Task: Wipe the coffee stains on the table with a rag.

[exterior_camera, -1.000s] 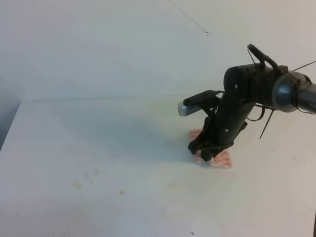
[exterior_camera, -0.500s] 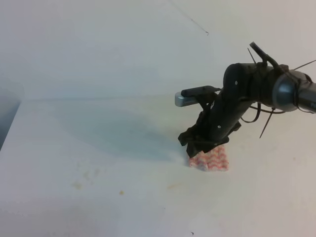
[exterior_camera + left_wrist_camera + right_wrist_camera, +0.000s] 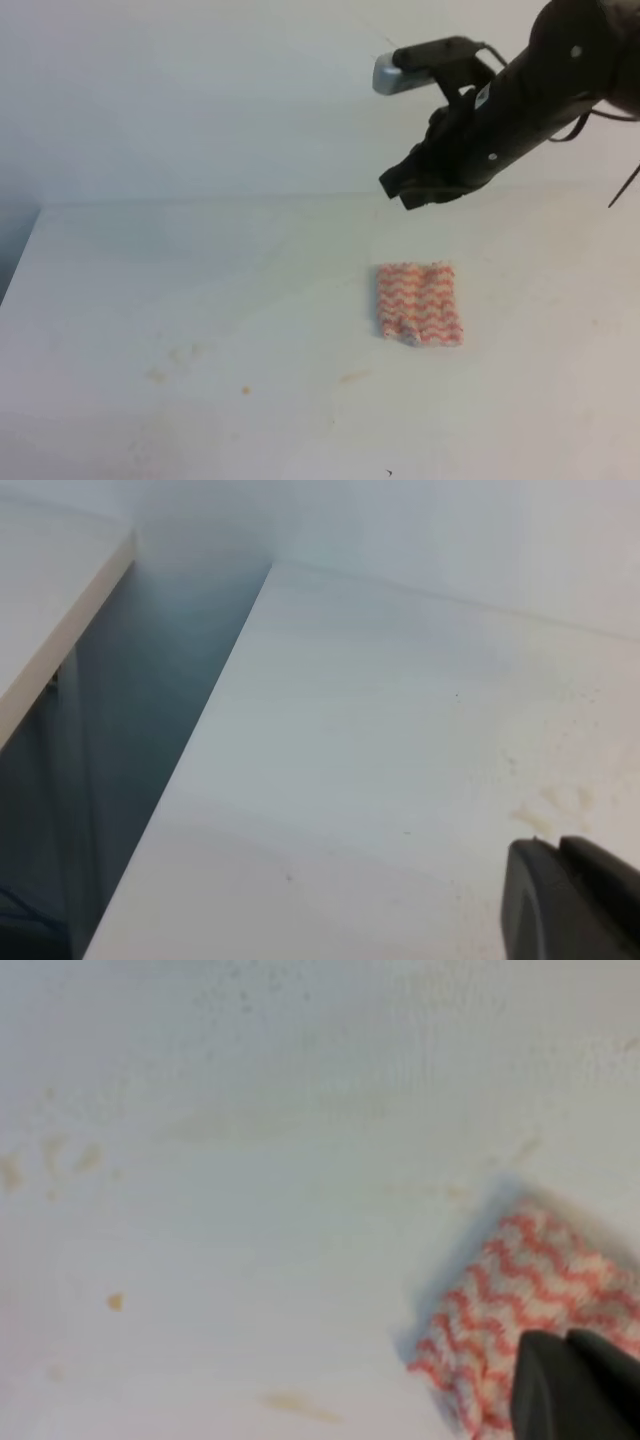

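Right gripper (image 3: 408, 188) now lifted clear above the rag (image 3: 418, 302), fingers together, empty; left gripper's (image 3: 575, 900) fingers together.

R hand (image 3: 408, 190) raised, fingers together, empty.

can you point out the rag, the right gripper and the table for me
rag (image 3: 419, 303), exterior high view, middle of the striped top face
right gripper (image 3: 412, 189), exterior high view, dark tips, in the air above the rag
table (image 3: 180, 270), exterior high view, bare white surface left of the rag
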You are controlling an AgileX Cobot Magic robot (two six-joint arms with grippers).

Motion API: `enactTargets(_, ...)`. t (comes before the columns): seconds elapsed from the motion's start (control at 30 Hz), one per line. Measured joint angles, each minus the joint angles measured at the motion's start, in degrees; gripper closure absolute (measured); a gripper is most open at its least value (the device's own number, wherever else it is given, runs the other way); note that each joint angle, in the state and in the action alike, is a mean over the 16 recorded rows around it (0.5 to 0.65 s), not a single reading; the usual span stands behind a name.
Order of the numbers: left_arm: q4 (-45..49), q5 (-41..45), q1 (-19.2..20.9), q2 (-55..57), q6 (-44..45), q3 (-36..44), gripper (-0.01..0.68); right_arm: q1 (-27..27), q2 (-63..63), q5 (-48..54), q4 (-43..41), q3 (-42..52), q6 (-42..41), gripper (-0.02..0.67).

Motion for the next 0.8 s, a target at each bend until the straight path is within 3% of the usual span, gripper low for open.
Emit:
enactTargets(0.4, 0.00, 0.00, 0.00, 0.00, 0.00, 0.00, 0.674, 0.00, -19.08, 3.60, -3.40, 6.17, 4.54, 0.651)
enactTargets(0.8, 0.00, 0.00, 0.00, 0.00, 0.00, 0.00, 0.674, 0.00, -46.55, -7.10, -20.16, 34.75, 21.70, 0.651)
